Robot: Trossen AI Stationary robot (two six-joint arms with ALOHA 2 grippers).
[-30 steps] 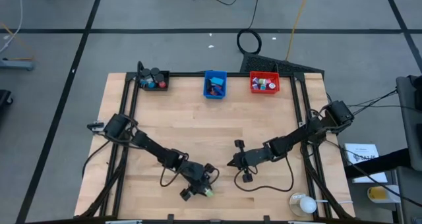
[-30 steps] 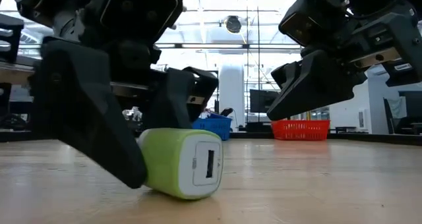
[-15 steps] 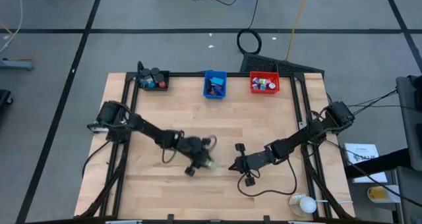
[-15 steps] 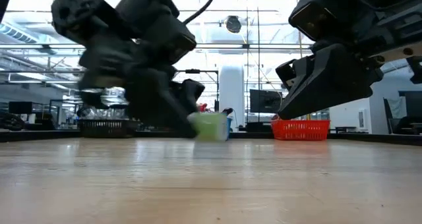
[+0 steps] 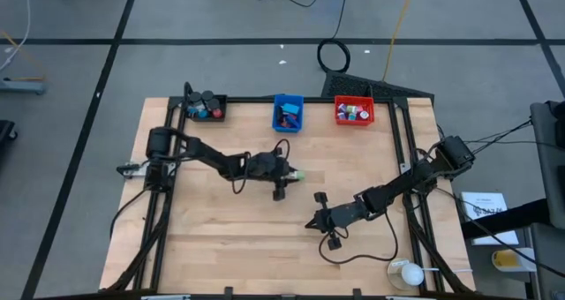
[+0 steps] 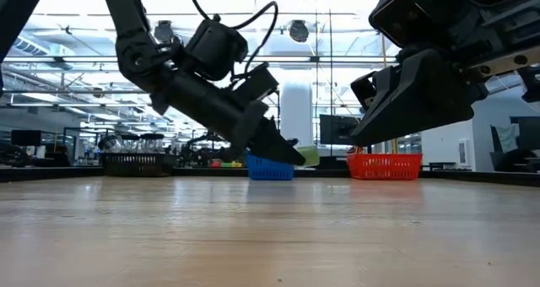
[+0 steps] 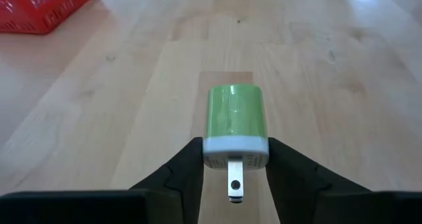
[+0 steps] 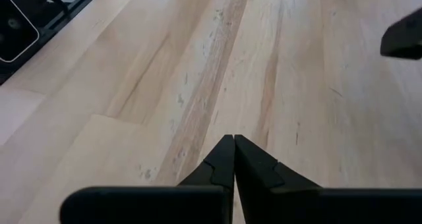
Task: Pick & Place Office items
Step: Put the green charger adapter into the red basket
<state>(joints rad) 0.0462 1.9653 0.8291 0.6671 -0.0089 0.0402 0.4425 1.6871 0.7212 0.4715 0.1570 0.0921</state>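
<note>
A: Nearest to us in the left wrist view, what are we carrying?

B: A small green charger [image 7: 235,128] with a white face and a metal prong. Our left gripper [image 7: 234,159] pinches it by the two flat sides at the white end, one finger [image 7: 181,174] on each side, the green body pointing forward over the bare wood.

A: How do we judge it will handle?

B: We take it for light, hard plastic, stiff and smooth, so it could slip or twist if we squeeze near the rounded green end. The flat sides, where we already hold it, look like the best place. The prong seems the only delicate part.

A: And the arm's pose?

B: In the high view our left arm reaches out long across the table [image 5: 353,159] toward its middle, with the charger held clear of the wood in the low view. The blue bin [image 5: 288,112] and the red bin [image 5: 354,111] sit beyond it at the far edge.

A: Our other arm?

B: The right gripper [image 8: 233,159] waits low over the table's near right part, fingers pressed together on nothing.
</note>
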